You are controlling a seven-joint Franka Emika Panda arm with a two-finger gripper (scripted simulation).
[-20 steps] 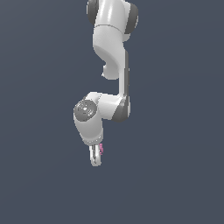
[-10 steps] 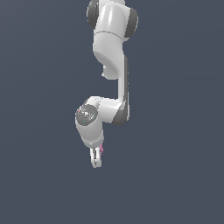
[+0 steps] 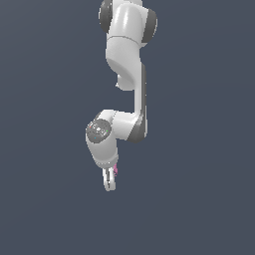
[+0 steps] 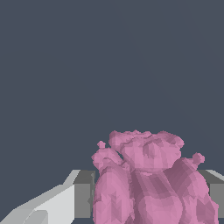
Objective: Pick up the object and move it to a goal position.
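The white two-fingered gripper [image 3: 109,180] is pinching the small pink bumpy raspberry-like lump [image 4: 148,183], a sliver of pink showing at about one o'clock of the fingertips. The pick looks done; carrying to the goal remains, and no marker shows. All around is flat grey, with nothing crowding the arm.

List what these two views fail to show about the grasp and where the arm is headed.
- Bumpy pink-magenta raspberry-like lump: the wrist view's lower edge cuts it off; in the exterior view only a pink sliver shows behind the white gripper.
- Fingers: both show beside the lump in the wrist view, the right one cut by the picture's edge, but the contact faces are unseen.
- Goal position: no marker in either view.
- Supporting surface: none visible, only plain background.
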